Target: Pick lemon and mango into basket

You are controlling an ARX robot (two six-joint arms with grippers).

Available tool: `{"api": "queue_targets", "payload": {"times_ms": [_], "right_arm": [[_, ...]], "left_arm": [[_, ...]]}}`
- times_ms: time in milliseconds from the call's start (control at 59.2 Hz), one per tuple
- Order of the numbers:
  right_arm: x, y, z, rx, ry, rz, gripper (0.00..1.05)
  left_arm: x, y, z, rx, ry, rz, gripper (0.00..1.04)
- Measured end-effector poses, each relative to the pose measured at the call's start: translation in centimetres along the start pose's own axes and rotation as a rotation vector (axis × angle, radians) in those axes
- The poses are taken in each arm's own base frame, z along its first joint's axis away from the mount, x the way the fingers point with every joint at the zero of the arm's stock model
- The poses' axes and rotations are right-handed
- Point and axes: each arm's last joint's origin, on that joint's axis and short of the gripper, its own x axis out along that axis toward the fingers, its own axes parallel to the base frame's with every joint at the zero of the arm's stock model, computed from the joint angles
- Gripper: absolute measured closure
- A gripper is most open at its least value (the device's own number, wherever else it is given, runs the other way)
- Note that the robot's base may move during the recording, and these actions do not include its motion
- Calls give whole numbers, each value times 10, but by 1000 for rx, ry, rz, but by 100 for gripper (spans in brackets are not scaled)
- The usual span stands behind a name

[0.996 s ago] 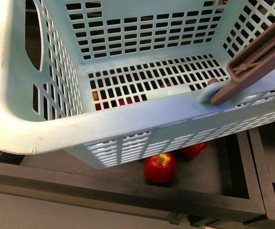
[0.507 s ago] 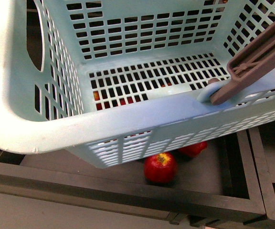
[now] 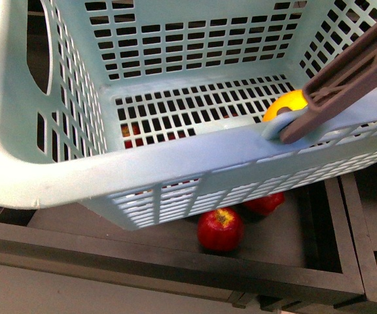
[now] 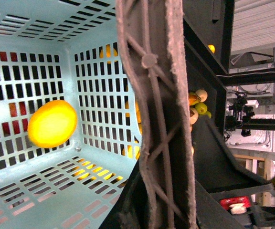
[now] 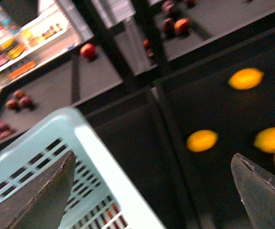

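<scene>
Dark wooden fruit bins lie under a teal basket with one mango inside.

Front view: the basket (image 3: 175,163) fills the upper frame. The mango (image 3: 287,103) lies inside at right of centre, half hidden behind the near rim and the left claw's brown-grey finger (image 3: 349,72). Two red apples (image 3: 220,229) sit in the bin (image 3: 175,258) at lower centre. Left wrist view: the mango (image 4: 52,123) is by a slotted wall, with the left claw's finger close across the lens. The left claw cannot be made out in full, so I cannot tell its opening. Right wrist view, blurred: the right claw (image 5: 153,157) is spread wide and grips nothing, just beside the basket rim (image 5: 99,152). Yellow fruits (image 5: 202,140) lie beyond on a dark surface.
</scene>
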Motion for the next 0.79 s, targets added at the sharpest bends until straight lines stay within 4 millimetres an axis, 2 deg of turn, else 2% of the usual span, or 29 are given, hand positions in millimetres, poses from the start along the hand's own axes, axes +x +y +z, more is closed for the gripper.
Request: {"api": "queue_targets", "payload": {"times_ms": [84, 186, 388, 524, 794], "right_arm": [[-15, -24, 3, -129, -74, 145, 22], [-35, -38, -12, -311, -114, 235, 39], [-55, -50, -44, -419, -96, 236, 78], [-67, -48, -57, -431, -110, 230, 102], [-82, -56, -72, -438, -108, 237, 103]], "left_arm": [[0, 0, 0, 0, 1, -1, 99], [0, 0, 0, 0, 2, -1, 99], [0, 0, 0, -2, 5, -2, 99], [0, 0, 0, 1, 5, -2, 99], [0, 0, 0, 2, 1, 0, 99]]}}
